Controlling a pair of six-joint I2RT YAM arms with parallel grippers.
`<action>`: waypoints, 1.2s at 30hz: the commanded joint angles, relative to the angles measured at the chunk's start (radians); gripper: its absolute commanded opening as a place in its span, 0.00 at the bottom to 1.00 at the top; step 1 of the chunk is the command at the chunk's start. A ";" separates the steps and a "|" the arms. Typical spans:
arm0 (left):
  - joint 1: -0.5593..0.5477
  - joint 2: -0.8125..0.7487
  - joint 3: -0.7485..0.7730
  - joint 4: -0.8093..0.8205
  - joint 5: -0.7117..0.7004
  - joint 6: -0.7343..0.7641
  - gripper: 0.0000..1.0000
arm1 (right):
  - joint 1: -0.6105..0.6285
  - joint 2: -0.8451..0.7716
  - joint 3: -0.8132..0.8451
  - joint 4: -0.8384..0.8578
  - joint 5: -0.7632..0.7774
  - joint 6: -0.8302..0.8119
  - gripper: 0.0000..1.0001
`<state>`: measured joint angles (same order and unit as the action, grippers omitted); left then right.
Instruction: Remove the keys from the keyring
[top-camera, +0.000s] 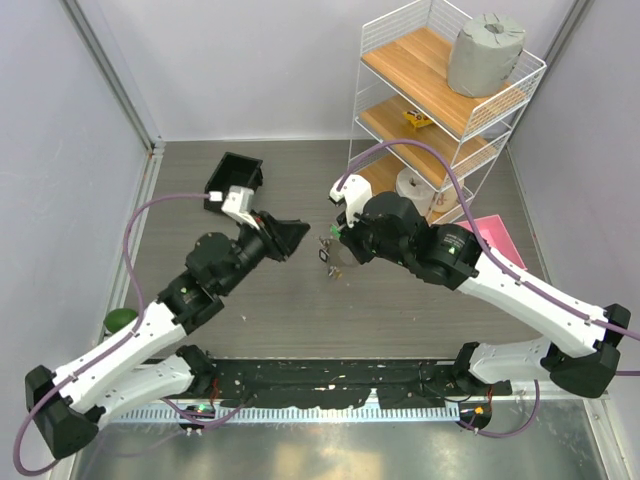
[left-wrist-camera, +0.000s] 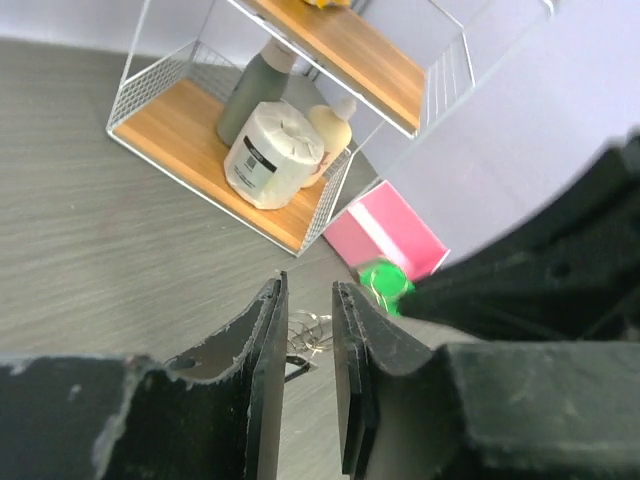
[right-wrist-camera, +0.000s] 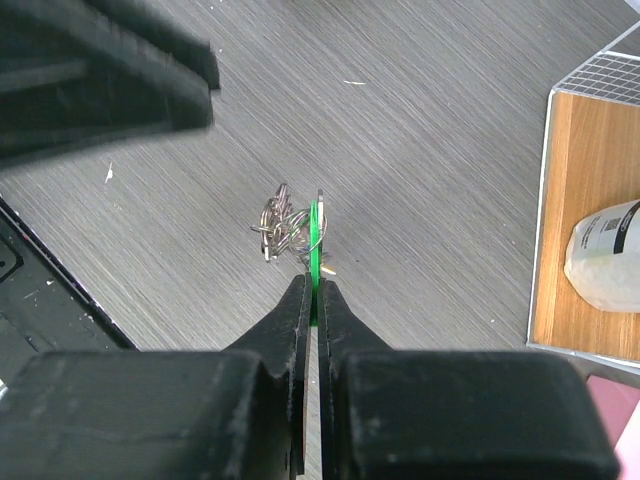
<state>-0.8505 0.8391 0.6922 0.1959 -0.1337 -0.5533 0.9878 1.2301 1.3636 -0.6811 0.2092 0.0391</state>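
My right gripper (top-camera: 340, 243) (right-wrist-camera: 314, 285) is shut on the green key (right-wrist-camera: 316, 240), gripping its flat plastic head edge-on above the grey table. The keyring (right-wrist-camera: 280, 222), a tangle of thin wire loops, hangs from the key just beyond the fingertips; it also shows in the top view (top-camera: 327, 252). My left gripper (top-camera: 298, 240) (left-wrist-camera: 309, 290) faces it from the left with its jaws a little apart and empty. Through their gap I see the wire loops (left-wrist-camera: 310, 333) and, to the right, the green key head (left-wrist-camera: 385, 283). A bit of yellow shows at the keyring; a blue key does not show.
A white wire shelf (top-camera: 440, 100) stands at the back right, holding a grey roll (top-camera: 485, 55), a toilet roll (left-wrist-camera: 272, 152) and bottles. A pink box (top-camera: 492, 238) lies beside it. A black bin (top-camera: 235, 180) sits back left. A green ball (top-camera: 120, 320) lies at the left edge.
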 joint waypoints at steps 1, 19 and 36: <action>0.102 0.028 0.139 -0.243 0.207 -0.283 0.33 | 0.002 -0.041 0.038 0.051 0.019 -0.007 0.05; 0.235 0.210 0.193 -0.162 0.671 -0.662 0.44 | 0.002 -0.052 0.008 0.051 0.007 0.013 0.05; 0.238 0.291 0.221 -0.150 0.640 -0.668 0.29 | 0.002 -0.040 0.015 0.061 -0.018 0.008 0.05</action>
<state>-0.6186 1.1114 0.8803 -0.0071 0.4976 -1.2076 0.9878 1.2213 1.3594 -0.6815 0.1989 0.0441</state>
